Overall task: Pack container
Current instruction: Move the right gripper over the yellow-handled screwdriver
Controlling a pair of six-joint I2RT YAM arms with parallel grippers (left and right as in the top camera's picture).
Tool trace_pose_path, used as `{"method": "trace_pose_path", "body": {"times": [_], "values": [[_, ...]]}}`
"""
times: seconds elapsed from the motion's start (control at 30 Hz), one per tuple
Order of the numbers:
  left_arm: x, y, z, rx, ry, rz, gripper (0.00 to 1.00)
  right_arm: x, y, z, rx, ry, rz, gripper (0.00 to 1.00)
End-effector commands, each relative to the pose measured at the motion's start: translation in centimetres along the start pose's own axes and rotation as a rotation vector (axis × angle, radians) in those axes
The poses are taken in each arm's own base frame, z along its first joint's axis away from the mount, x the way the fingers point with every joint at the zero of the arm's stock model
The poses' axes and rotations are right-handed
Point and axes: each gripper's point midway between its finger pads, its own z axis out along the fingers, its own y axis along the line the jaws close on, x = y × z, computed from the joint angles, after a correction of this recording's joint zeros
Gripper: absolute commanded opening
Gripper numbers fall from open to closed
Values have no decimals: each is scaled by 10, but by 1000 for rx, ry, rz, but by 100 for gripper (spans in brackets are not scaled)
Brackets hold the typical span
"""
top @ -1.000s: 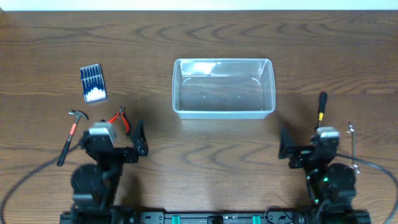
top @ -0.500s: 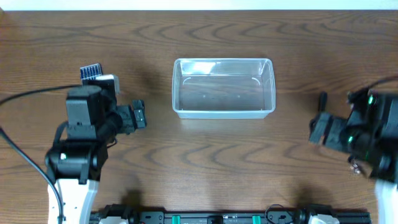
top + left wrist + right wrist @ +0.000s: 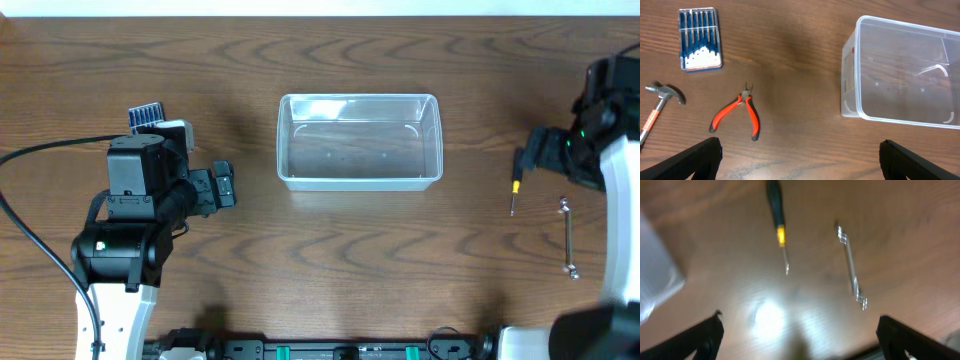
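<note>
The clear plastic container (image 3: 360,98) stands empty at the table's middle back; it also shows in the left wrist view (image 3: 850,65), and one corner shows in the right wrist view (image 3: 655,275). My left gripper (image 3: 222,186) is open and empty, raised to the left of the container. In the left wrist view its jaws (image 3: 800,160) hang over bare wood. My right gripper (image 3: 532,158) is open and empty, raised to the right of the container. In the blurred right wrist view its jaws (image 3: 800,335) sit above the table.
A black and yellow screwdriver (image 3: 515,188) (image 3: 777,225) and a metal wrench (image 3: 568,235) (image 3: 851,265) lie at the right. A blue drill-bit case (image 3: 146,114) (image 3: 699,39), orange pliers (image 3: 740,112) and a hammer (image 3: 660,107) lie at the left; my left arm hides the pliers and hammer from overhead.
Both grippers have turned. The left arm now covers the hammer and pliers. The right arm swung to the far right, uncovering the screwdriver and wrench.
</note>
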Motion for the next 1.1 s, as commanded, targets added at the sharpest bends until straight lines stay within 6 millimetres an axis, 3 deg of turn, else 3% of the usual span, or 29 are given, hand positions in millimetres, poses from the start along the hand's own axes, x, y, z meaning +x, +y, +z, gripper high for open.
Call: {"method": "trace_pose_path", "body": {"times": [0.0,0.17,0.5,0.7,1.07], "values": [[-7,-2,-5,5,-19,19,98,-19,-1,20,37,-6,-131,99],[-7,-2,-5,4,-19,19,98,-35,10,61,27,25,-203,99],[-9,-2,-5,2,-27,20,99,-30,37,132,-61,60,-220,99],[-9,-2,-5,2,-27,20,98,-18,57,157,-171,37,-227,99],[-9,-2,-5,2,-26,20,98,-11,49,181,-168,5,-196,99]]}}
